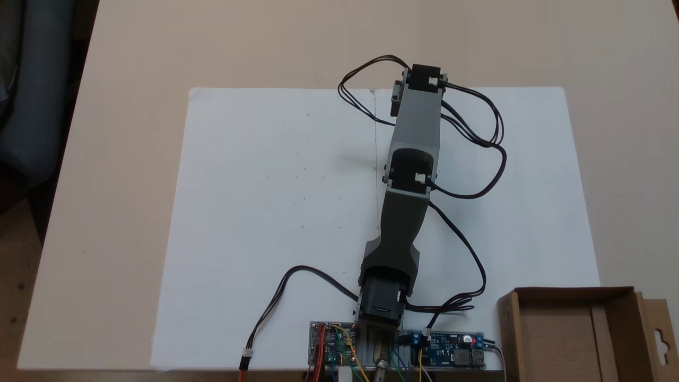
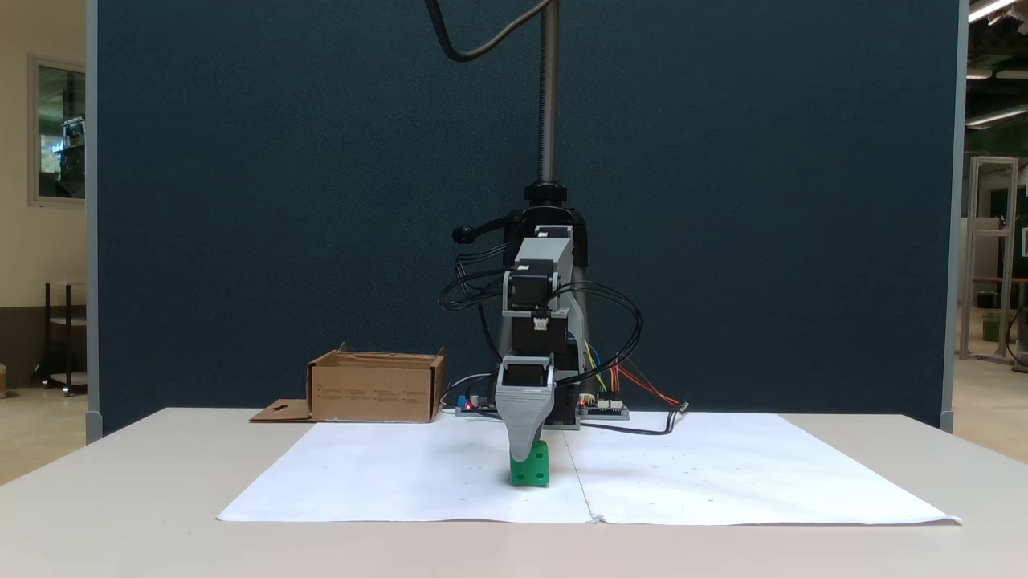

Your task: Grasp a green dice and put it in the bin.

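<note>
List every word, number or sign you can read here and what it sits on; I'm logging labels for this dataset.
None can be read.
Cardboard box: rows of small dark print on its front wall, too small and blurred to read.
Circuit boards by the arm's base: any markings are too small to make out.
Green dice: sunken pips, no text.
White paper sheet: scattered specks, no writing.

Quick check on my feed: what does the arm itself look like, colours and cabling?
The arm is built of grey printed links joined by black servo blocks with small white connectors. Thin black cables loop loosely alongside it. The gripper is light grey and tapers downward.
</note>
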Robot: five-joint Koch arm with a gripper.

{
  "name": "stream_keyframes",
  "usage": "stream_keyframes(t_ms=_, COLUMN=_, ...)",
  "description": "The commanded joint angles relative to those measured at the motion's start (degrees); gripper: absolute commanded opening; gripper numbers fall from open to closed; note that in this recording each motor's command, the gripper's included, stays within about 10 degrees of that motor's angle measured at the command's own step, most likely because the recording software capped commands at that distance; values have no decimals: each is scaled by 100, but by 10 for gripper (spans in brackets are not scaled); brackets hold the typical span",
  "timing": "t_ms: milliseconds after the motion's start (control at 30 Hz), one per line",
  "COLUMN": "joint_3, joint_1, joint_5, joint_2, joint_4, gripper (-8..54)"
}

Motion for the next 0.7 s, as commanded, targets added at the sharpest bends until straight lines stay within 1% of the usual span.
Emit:
stream_keyframes(t_ms=0, joint_3=-62, joint_1=44, joint_5=-167, joint_2=325, joint_4=-255, gripper=484)
stream_keyframes(t_ms=667, joint_3=-26, joint_1=-62, joint_5=-185, joint_2=272, joint_4=-562, gripper=484)
